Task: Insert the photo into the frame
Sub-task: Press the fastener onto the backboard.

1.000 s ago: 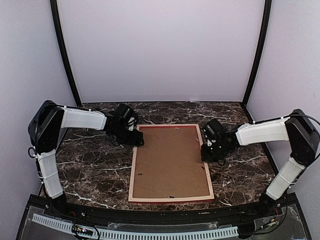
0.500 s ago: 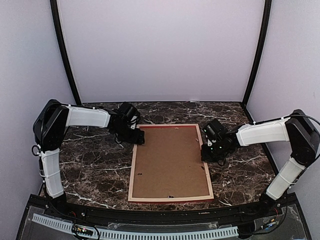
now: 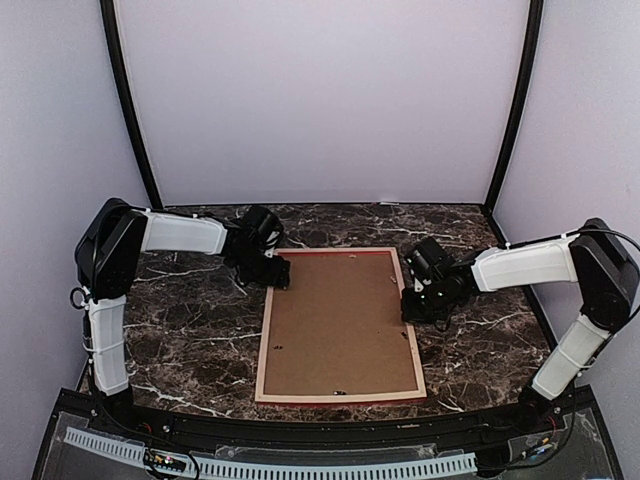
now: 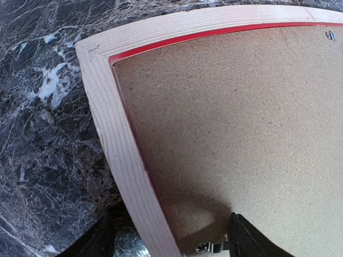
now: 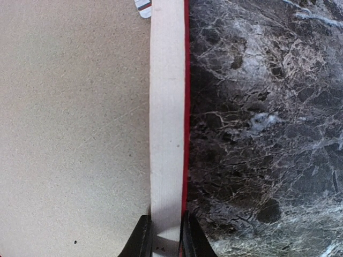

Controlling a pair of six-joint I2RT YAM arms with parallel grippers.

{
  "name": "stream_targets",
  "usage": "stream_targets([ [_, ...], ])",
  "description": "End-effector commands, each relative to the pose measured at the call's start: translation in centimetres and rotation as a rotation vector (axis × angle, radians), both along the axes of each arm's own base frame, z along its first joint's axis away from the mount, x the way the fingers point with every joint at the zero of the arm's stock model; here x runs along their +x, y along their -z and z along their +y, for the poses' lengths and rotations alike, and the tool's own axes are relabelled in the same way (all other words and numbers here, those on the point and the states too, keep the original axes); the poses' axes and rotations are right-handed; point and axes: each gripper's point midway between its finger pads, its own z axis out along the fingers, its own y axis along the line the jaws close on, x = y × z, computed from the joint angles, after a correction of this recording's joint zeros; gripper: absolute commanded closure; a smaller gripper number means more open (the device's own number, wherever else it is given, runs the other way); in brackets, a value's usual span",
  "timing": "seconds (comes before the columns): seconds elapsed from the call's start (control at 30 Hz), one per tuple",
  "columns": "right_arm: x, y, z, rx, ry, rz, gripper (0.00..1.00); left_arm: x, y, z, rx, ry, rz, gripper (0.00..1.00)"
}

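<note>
Both tips cropped: right jaws pinch the frame (image 5: 167, 107) rail; left jaws spread astride it.

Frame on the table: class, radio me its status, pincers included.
Left pincer open, straddling left rail of frame. Right pincer shut on right rail. Frame back up, backing board in; photo unseen. No obstruction seen.

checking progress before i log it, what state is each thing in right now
frame: lying flat, back up, right rail gripped
board: lying inside the frame
photo: not in view
left jaws: open, astride the frame's left rail
right jaws: shut on the frame's right rail
</note>
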Motion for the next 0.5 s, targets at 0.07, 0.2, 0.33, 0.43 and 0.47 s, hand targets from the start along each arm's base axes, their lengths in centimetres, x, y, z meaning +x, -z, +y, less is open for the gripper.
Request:
stream_targets([
  [0.07, -1.1, 1.5, -0.2, 0.006, 0.016, 0.06, 0.84, -1.1, 0.9, 1.6, 0.066, -0.017, 0.054, 0.3],
  [0.2, -1.2, 1.2, -0.4, 0.008, 0.021, 0.053, 0.84, -2.5, 1.4, 1.8, 0.042, -0.014, 0.083, 0.35],
  [0.33, -1.4, 1.4, -0.6, 0.006, 0.023, 0.056, 0.84, -3.7, 2.1, 1.9, 0.024, -0.012, 0.119, 0.41],
  [0.43, -1.5, 1.5, -0.6, 0.007, 0.023, 0.06, 0.84, -4.2, 2.2, 2.1, 0.018, -0.012, 0.126, 0.43],
  [0.47, -1.6, 1.6, -0.7, 0.006, 0.023, 0.06, 0.84, -4.3, 2.1, 2.1, 0.015, -0.013, 0.125, 0.43],
])
